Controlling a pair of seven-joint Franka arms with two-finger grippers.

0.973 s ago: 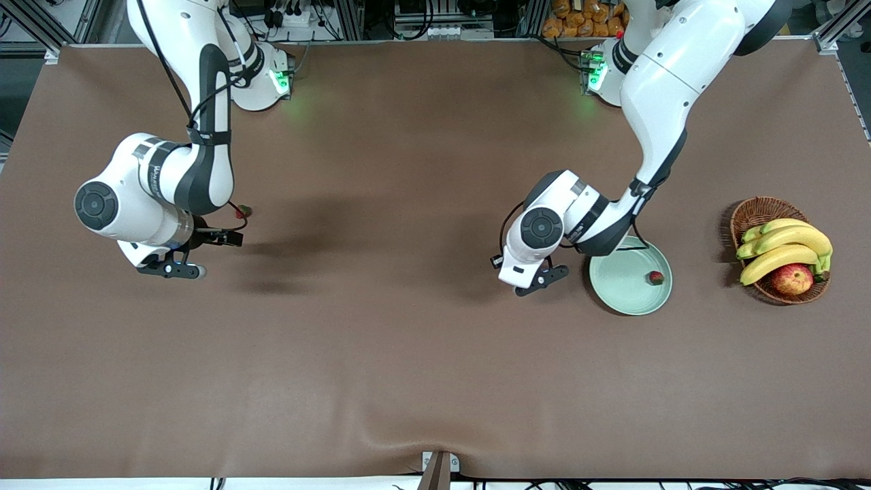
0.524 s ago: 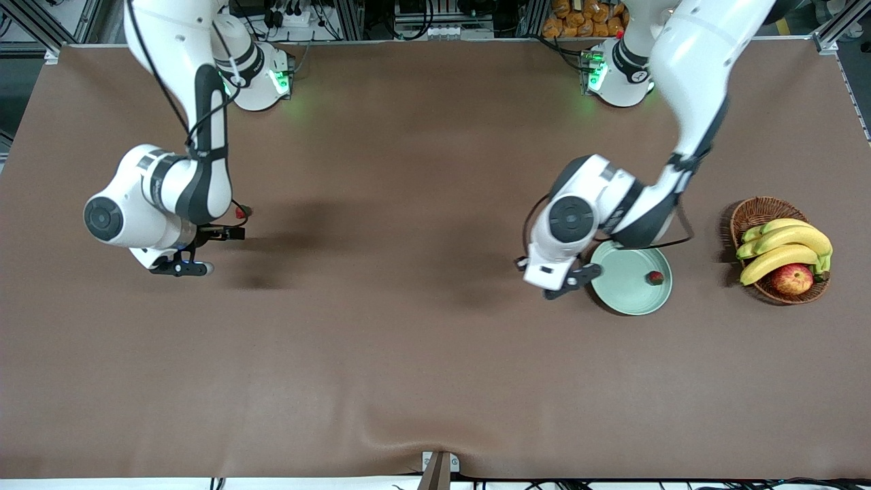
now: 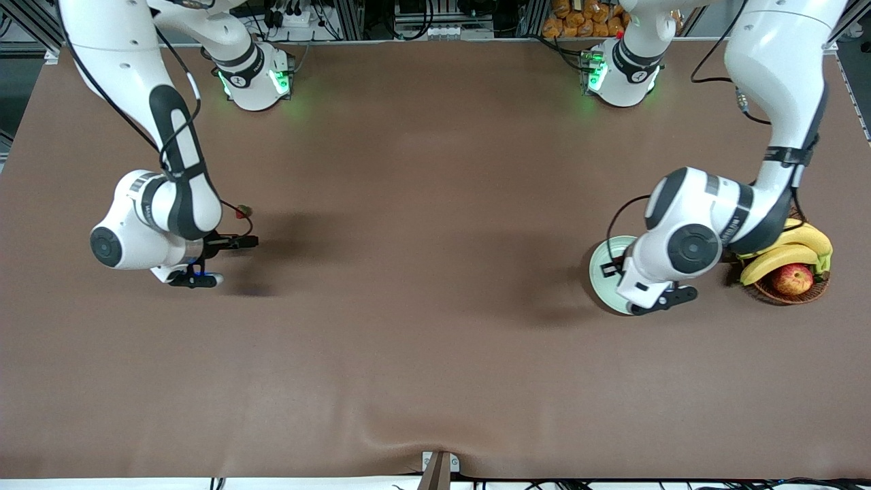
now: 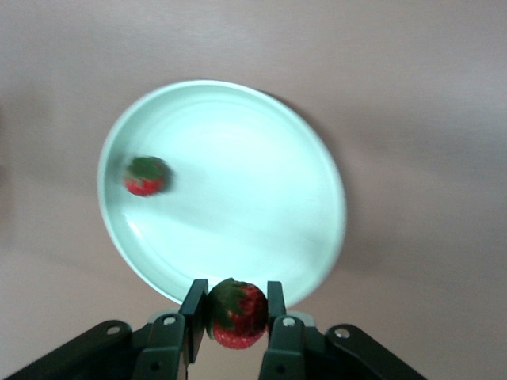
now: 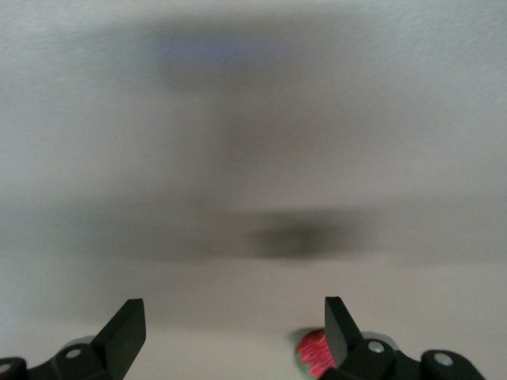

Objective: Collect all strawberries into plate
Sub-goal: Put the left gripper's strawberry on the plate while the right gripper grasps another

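Strawberries: three accounted for. One lies inside the plate (image 4: 226, 186), close to its rim (image 4: 145, 175). A second is clamped between the fingers of the left gripper (image 4: 235, 321), which hangs over the plate's edge; the berry (image 4: 236, 313) is held cap-up at the fingertips, presumably so it can be dropped cleanly into the dish. The third (image 3: 242, 211) sits on the table (image 3: 422, 327) toward the right arm's end, beside the right gripper (image 3: 214, 260). That gripper is low over the cloth with its fingers spread wide and nothing between them; a red patch at the edge of the right wrist view (image 5: 313, 353) is probably this berry, just to one side of one finger rather than between the two, though the view there is too partial to be certain.

In the front view the left arm's wrist covers part of the plate (image 3: 600, 269), so only about half of it shows. The basket (image 3: 782, 289) holding bananas (image 3: 782, 257) and an apple (image 3: 793, 278) stands just beside the plate, toward the left arm's end.

Change from a second ago: the left arm has swung from the side of the plate toward the right arm's end to directly above it, now hiding the berry that was plainly visible in the dish. The right arm has come down lower over the table; its gripper remains spread. The loose berry has not moved.
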